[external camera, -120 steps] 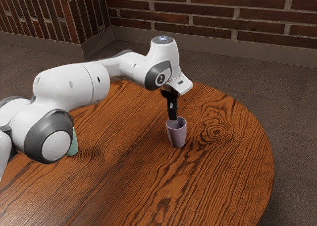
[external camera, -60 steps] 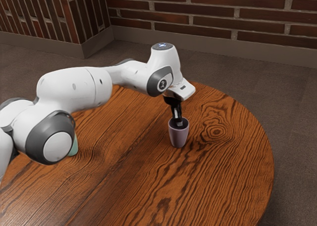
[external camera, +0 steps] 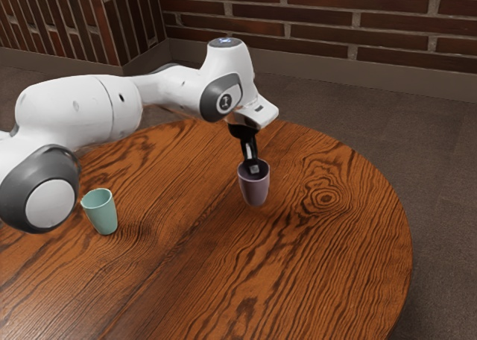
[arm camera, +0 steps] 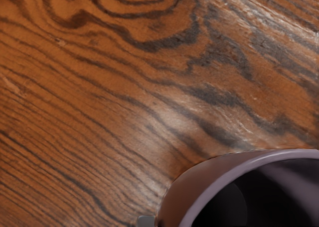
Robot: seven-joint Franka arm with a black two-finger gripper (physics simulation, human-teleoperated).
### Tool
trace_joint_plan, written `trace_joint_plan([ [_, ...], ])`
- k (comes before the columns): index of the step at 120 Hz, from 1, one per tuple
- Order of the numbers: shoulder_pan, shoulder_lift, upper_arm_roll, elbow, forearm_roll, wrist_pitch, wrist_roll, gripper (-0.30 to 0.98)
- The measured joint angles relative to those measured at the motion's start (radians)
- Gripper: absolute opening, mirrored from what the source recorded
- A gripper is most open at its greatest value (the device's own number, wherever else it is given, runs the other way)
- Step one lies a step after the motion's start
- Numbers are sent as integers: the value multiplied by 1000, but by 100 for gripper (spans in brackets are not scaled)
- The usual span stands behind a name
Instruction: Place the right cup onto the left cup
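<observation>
We note: round brown wood-grained desk, grey-brown floor, red brick wall. Our claw grips a tapered mauve cup.

Room, brick-walled, exact kind unclear: one round wooden table; grey-brown floor and brick walls beyond the table.

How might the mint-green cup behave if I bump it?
The mint-green cup would probably tip easily: it's tall and narrows toward its base. It looks thin-walled, so probably light. Once over, being round, it could roll.
</observation>
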Motion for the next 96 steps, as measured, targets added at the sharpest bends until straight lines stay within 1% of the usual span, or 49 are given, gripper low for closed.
trace_joint_plan([
  [18, 67, -213, 2, -191, 27, -38, -9, -10],
  [36, 106, -328, 31, -297, 97, -91, -15, -10],
  [48, 119, -393, 43, -353, 141, -124, -19, -10],
  [63, 137, -470, 63, -431, 173, -146, -23, -10],
  [81, 220, -541, 68, -522, 202, -137, -25, -10],
  [96, 283, -555, 70, -546, 221, -117, -23, -10],
])
